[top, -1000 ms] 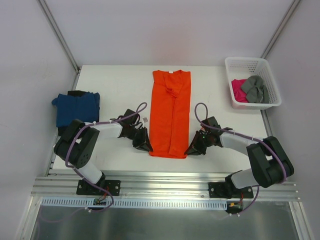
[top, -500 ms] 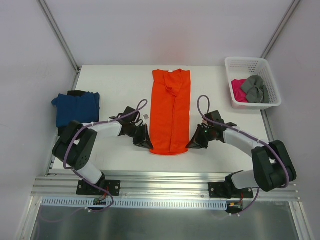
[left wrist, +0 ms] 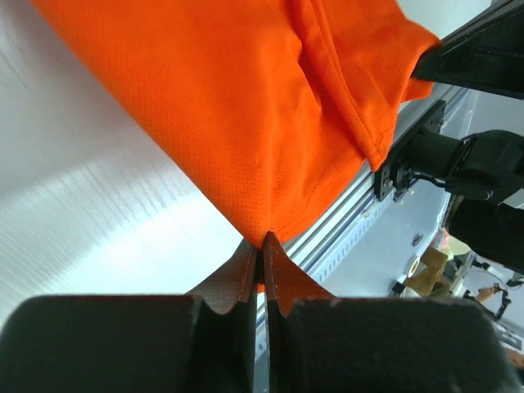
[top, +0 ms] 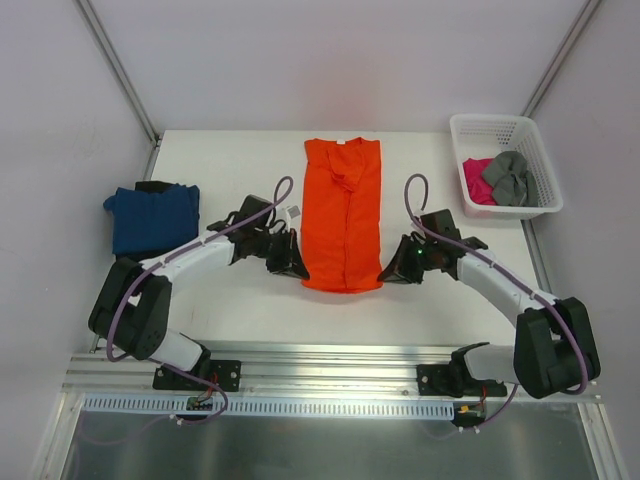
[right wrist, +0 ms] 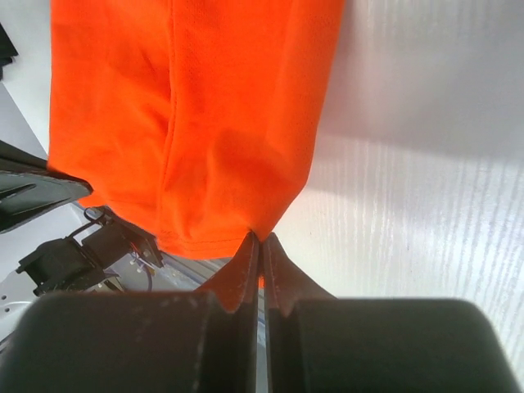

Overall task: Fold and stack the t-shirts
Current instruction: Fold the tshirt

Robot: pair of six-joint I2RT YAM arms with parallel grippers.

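Pinching the near hem of the orange shirt (top: 342, 215), the left gripper (top: 299, 271) clamps its seven o'clock corner, the right gripper (top: 385, 276) its five o'clock corner; the shirt lies lengthwise midway across the table (top: 240, 165).

Orange t-shirt folded into a long strip, four other shirts off to the sides.
The orange t-shirt (top: 342, 215) lies mid-table as a narrow strip, sides folded in, collar toward 12 o'clock, hem toward 6. At 9 o'clock the dark blue t-shirt (top: 152, 218) sits folded on the black t-shirt (top: 150, 186), which shows only an edge. At 2 o'clock the magenta pink t-shirt (top: 474, 182) and grey t-shirt (top: 508, 178) lie crumpled, touching.
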